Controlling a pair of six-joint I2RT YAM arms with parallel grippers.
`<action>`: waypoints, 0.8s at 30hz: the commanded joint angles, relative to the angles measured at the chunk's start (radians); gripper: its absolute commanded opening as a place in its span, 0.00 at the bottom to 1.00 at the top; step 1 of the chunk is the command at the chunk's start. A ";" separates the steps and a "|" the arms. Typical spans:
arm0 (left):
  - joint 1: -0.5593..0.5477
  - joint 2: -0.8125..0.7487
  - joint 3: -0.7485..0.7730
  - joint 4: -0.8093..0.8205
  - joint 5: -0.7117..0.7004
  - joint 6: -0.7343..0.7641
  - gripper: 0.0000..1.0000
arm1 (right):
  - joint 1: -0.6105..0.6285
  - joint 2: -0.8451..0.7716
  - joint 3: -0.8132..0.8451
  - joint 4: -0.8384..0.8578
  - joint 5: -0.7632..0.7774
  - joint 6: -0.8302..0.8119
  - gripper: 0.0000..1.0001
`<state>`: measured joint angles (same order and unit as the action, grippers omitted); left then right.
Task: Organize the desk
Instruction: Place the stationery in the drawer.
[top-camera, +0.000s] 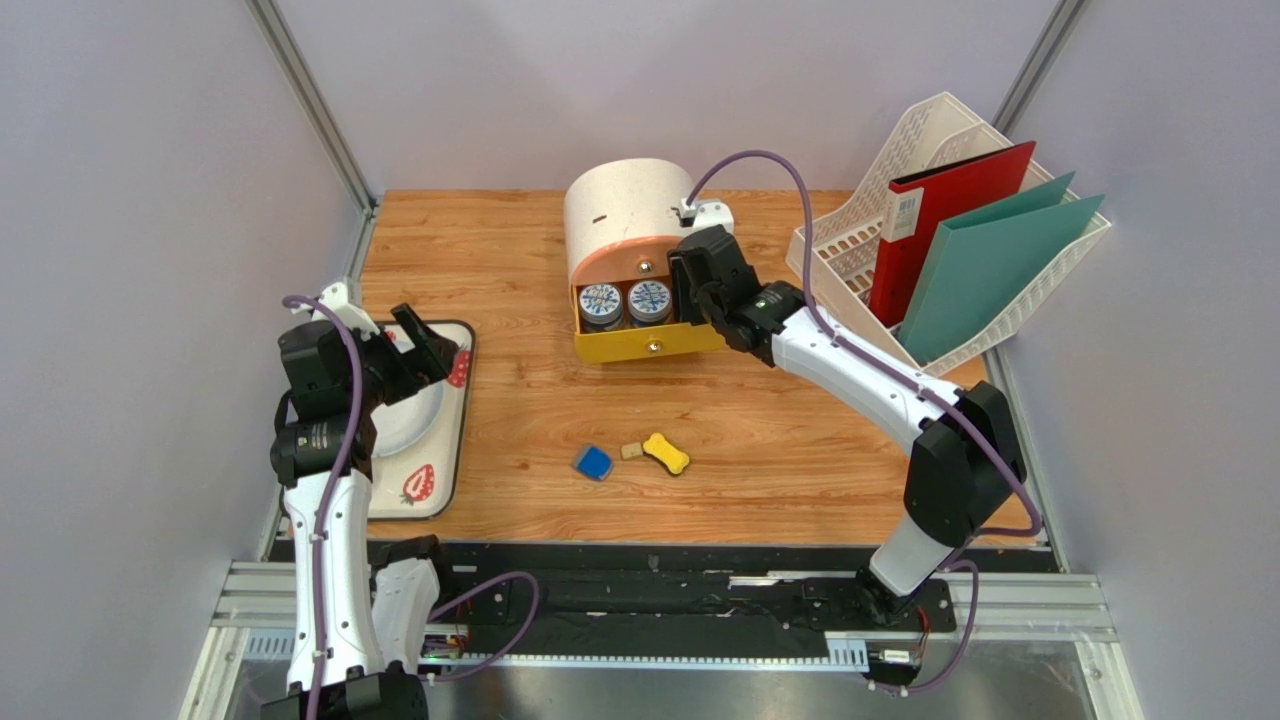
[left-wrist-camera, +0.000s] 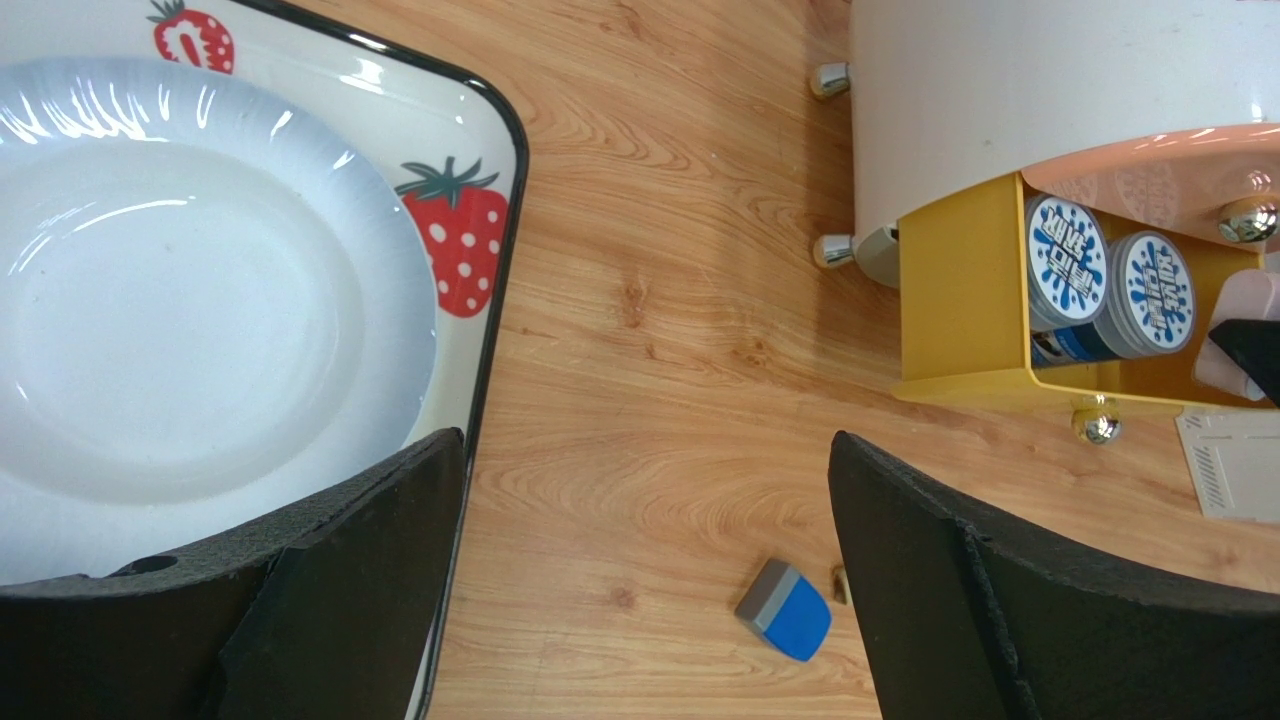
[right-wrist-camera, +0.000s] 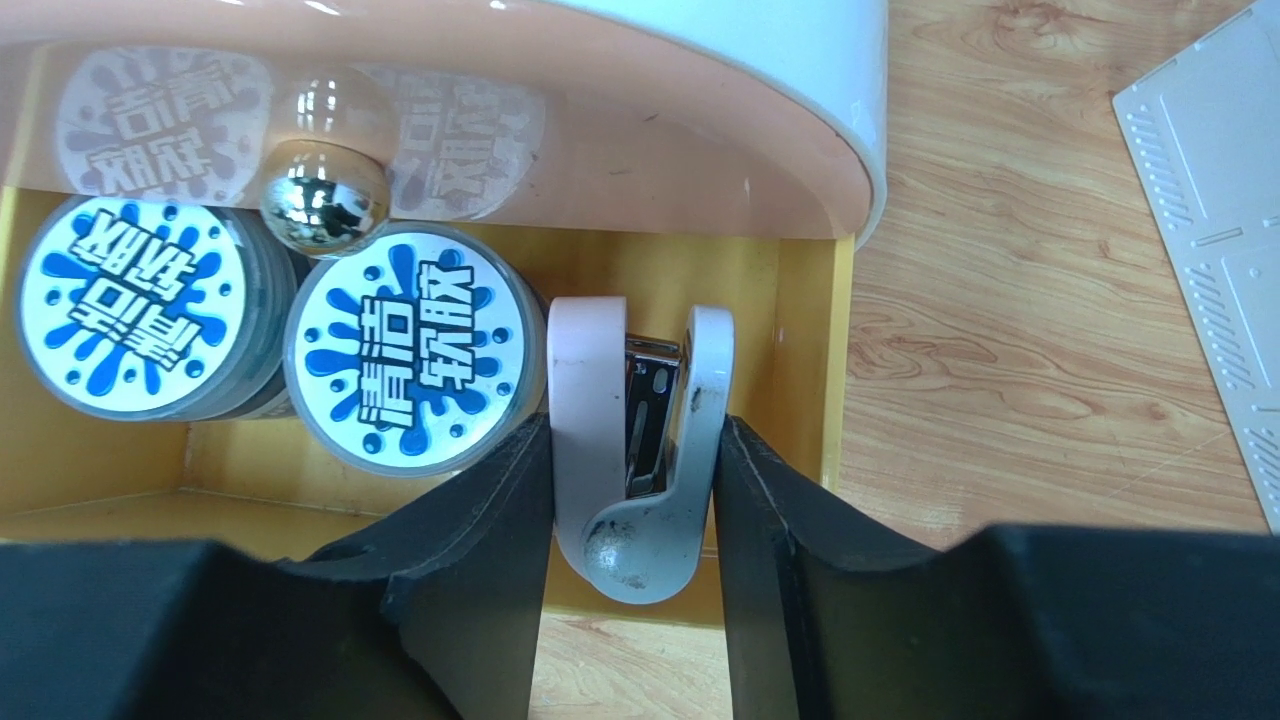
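The desk (top-camera: 496, 405) lies under both arms, its long side running left to right. The right gripper (right-wrist-camera: 634, 438) pinches one pink stapler (right-wrist-camera: 598, 390) in the yellow drawer (right-wrist-camera: 812, 345), beside two round tins (right-wrist-camera: 413, 348). The left gripper (left-wrist-camera: 639, 458) is spread wide above one plate (left-wrist-camera: 181, 315).

Rectangular orange-brown wood-grain bench (top-camera: 511, 405): smooth, low sheen. Grey metal frame rails (top-camera: 310, 98): dull, brushed look. White strawberry-print tray (left-wrist-camera: 478, 143): glossy, black-edged. Round pale plate (left-wrist-camera: 196, 300): glossy, smooth, highlights along the rim. Yellow drawer (left-wrist-camera: 962, 300): smooth satin walls. Peach drawer-front panel (right-wrist-camera: 631, 165): glossy enough to mirror the printed lids. Silver ball knob (right-wrist-camera: 323, 188): mirror-polished metal. Two round blue-and-white tub lids (right-wrist-camera: 413, 368): glossy print. Pale pink stapler (right-wrist-camera: 579, 390): smooth plastic shell, bright metal inside. Right pincer (right-wrist-camera: 631, 443): fingers (right-wrist-camera: 458, 578) matt black plastic, finely grained. White lattice file rack (top-camera: 857, 225): plastic, matt.
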<state>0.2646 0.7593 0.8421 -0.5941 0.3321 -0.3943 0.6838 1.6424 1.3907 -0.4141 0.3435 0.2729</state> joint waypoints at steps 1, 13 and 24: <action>0.010 -0.002 0.000 0.024 0.005 0.012 0.99 | -0.006 0.017 0.059 -0.015 0.054 0.041 0.44; 0.010 0.005 0.000 0.025 0.008 0.014 0.99 | -0.016 0.050 0.096 -0.019 0.052 0.052 0.56; 0.010 0.012 0.000 0.034 0.035 0.014 0.99 | -0.015 -0.179 -0.007 0.046 -0.072 0.046 0.59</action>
<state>0.2646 0.7689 0.8421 -0.5934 0.3420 -0.3943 0.6708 1.6367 1.4273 -0.4435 0.3302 0.3023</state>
